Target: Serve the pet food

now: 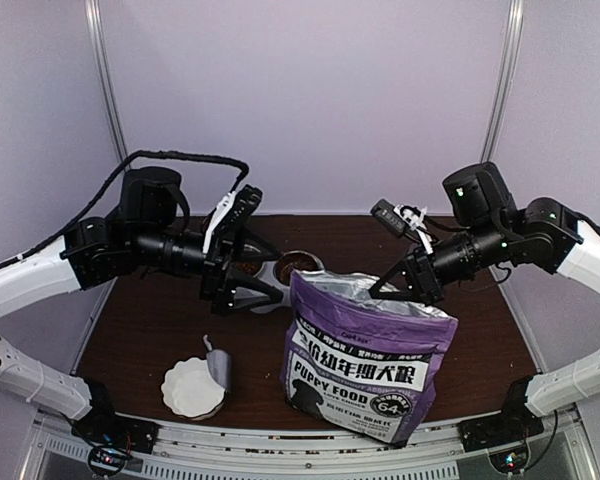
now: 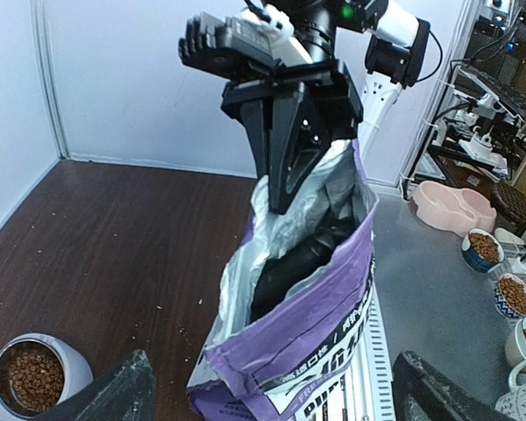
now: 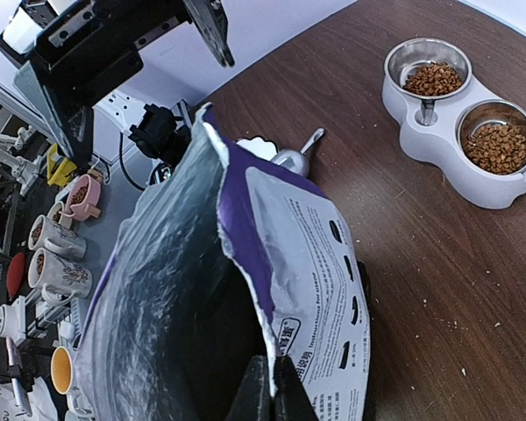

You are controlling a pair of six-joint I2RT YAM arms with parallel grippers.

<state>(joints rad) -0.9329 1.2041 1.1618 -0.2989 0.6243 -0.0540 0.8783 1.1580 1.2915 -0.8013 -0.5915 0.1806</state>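
The pet food lies as reddish-brown kibble in both metal bowls of a white twin-bowl feeder. The feeder stands toward the back of the dark wooden table. A few stray pellets are scattered on the table surface around it.

In front of the feeder and to its right, a purple-and-white printed bag stands upright near the front edge with its top open, showing the silver lining.

The right end effector is clenched on the upper rim of the bag near its middle.

The left end effector is released, its fingers spread wide. It hovers over the feeder, aimed at the mouth of the bag.

A shiny metal scoop rests against the right edge of a white fluted dish, left of the bag.
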